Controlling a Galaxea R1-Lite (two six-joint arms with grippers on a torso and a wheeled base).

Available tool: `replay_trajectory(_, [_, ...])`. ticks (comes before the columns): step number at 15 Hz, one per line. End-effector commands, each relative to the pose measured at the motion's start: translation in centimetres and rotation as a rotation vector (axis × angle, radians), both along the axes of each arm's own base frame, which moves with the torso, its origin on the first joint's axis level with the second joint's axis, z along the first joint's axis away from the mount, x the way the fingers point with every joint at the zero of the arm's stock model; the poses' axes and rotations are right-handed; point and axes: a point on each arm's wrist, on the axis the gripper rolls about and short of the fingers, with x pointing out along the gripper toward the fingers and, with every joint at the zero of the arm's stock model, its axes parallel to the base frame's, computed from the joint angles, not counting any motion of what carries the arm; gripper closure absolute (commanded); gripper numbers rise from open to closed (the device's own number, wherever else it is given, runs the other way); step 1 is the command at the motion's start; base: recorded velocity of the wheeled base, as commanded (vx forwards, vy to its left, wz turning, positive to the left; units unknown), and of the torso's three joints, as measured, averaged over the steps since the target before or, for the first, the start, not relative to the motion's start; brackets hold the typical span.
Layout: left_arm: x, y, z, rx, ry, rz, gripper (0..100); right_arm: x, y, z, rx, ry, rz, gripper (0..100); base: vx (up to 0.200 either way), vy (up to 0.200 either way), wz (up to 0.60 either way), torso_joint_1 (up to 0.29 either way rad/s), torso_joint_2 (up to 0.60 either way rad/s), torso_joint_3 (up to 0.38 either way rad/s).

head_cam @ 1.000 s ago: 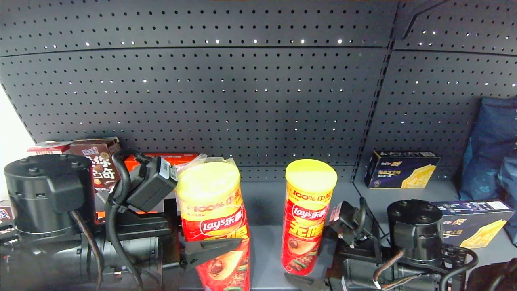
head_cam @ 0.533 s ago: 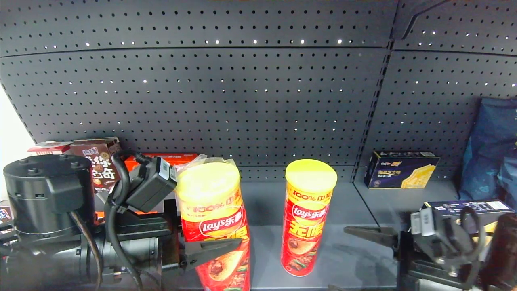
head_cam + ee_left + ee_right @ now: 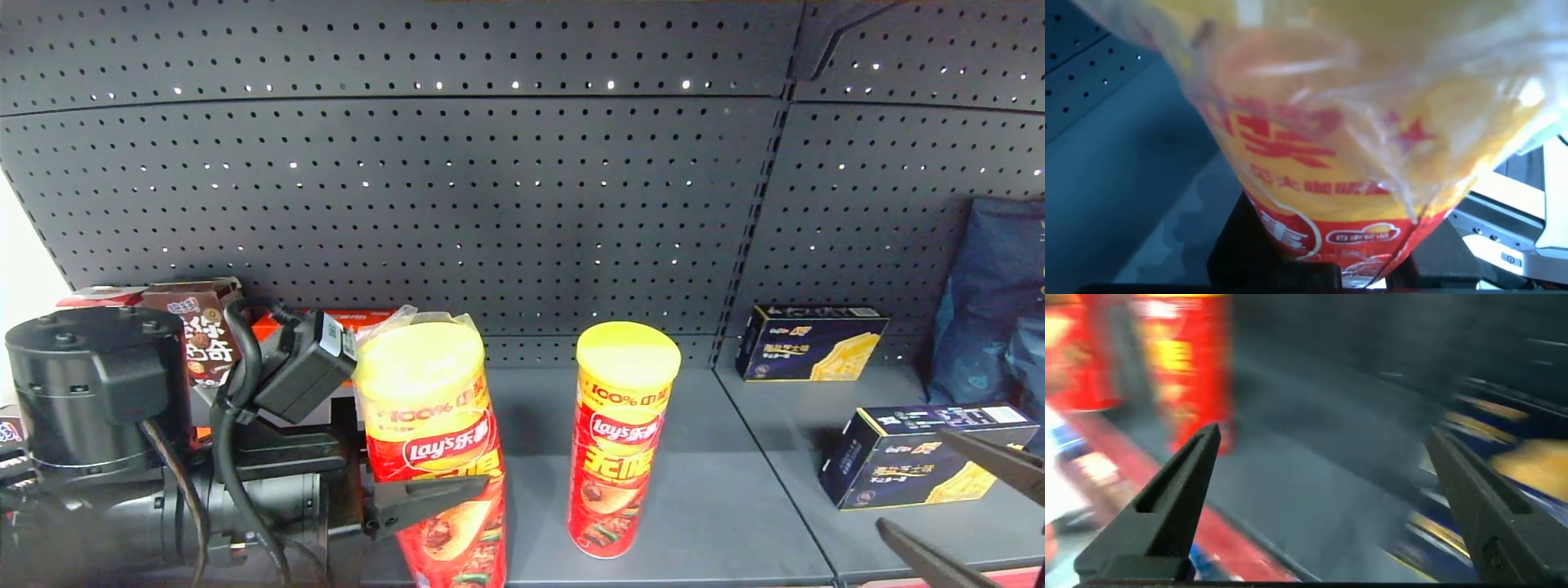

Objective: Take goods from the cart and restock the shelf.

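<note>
Backdrop: a dark perforated panel point(image 3: 490, 204) is seen behind a grey shelf point(image 3: 735, 457).
left gripper point(image 3: 457, 490): clamped on a chip can point(image 3: 433, 441); one finger point(image 3: 424, 498) is laid across the can's lower front, the other is hidden behind it.
chip can, held point(image 3: 1372, 163): upright, yellow lid on, clear film bunched over the top (contents cannot be seen).
second chip can point(image 3: 624, 441): stood on the shelf with its lid on, between the two grippers' fingers and touched by neither.
right gripper point(image 3: 910, 478): fingers spread wide point(image 3: 1323, 433), nothing between them.
near dark box point(image 3: 906, 457): shut, just beyond the right fingers, its corner crossed by one.
rear dark box point(image 3: 808, 343): shut, farther beyond them, against the panel.
brown box point(image 3: 200, 327): behind the left fingers, partly covered by the arm.
blue bag point(image 3: 996, 294): cut off at the edge.
unclear: whether the held can's base touches the shelf.
</note>
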Motion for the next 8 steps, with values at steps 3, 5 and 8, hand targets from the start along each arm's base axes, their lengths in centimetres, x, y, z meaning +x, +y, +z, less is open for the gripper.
replay_trajectory(3, [0.1,-0.1,0.2,-0.005,-0.008,0.0,100,-4.3,-3.3,-0.8,0.127,-0.039,-0.43,0,0.0,0.0,0.0,0.0,0.0,0.0])
replay_trajectory(5, [0.2,-0.2,0.6,-0.011,-0.019,-0.005,100,-7.4,-3.2,-2.9,0.158,-0.035,-0.54,0,0.0,0.0,0.0,0.0,0.0,0.0])
replay_trajectory(8, [0.3,-0.4,0.5,-0.01,-0.019,-0.011,100,-9.5,-3.2,-5.9,0.125,0.007,-0.799,0,0.0,0.0,0.0,0.0,0.0,0.0])
